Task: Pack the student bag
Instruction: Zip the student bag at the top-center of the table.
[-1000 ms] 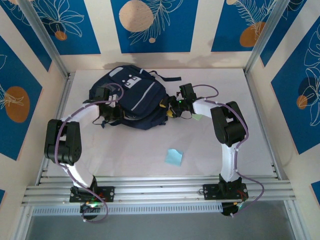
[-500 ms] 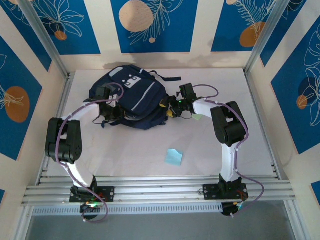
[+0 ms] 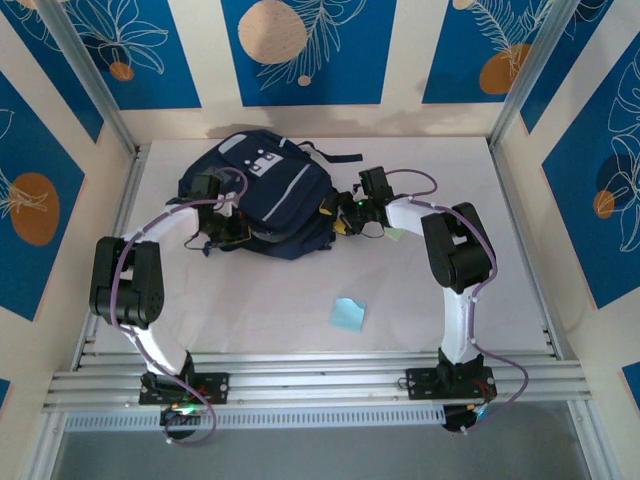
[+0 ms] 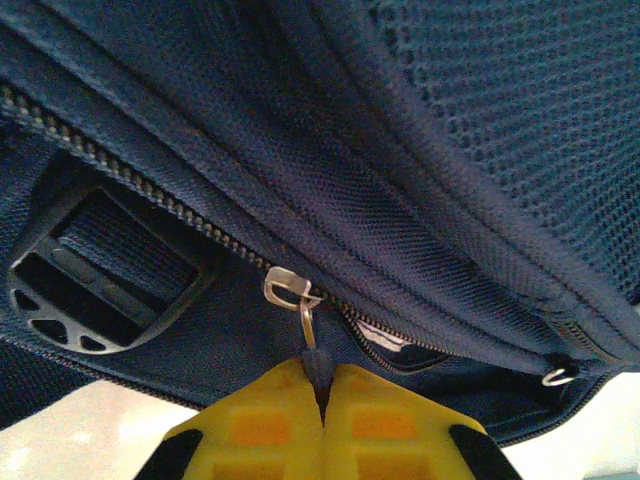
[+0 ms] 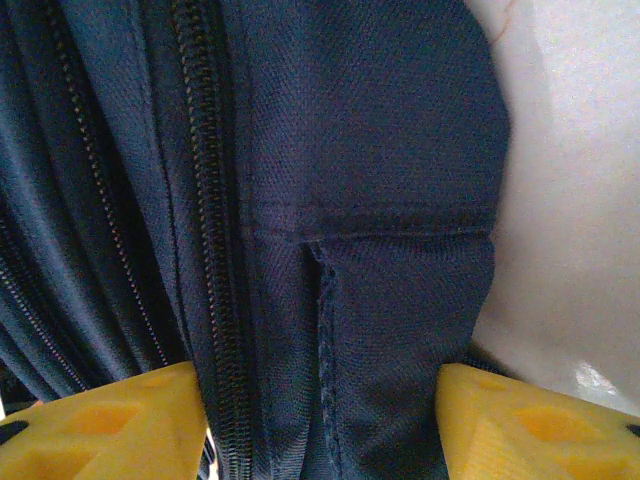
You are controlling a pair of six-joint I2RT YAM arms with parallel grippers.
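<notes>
A light-blue paper (image 3: pixel 348 314) lies on the white bench (image 3: pixel 300 290). Beyond, the left end effector (image 4: pixel 322 390) pinches a zipper pull (image 4: pixel 306 325), its tab half hidden. The right end effector (image 5: pixel 320 410) clamps fabric of the student bag (image 3: pixel 262 195), which lies toward the bench's far edge before blue patterned walls (image 3: pixel 300 50).

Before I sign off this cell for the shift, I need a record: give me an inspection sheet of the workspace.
Surface: white table, flat.
Job's things: student bag lying at far left-centre.
Clutter: light blue paper near the middle; pale green scrap by the right arm.
Grippers: left gripper shut on the zipper pull; right gripper closed across the bag's side fabric.
Cables: purple cables along both arms.
Surroundings: patterned panel walls, aluminium frame.
</notes>
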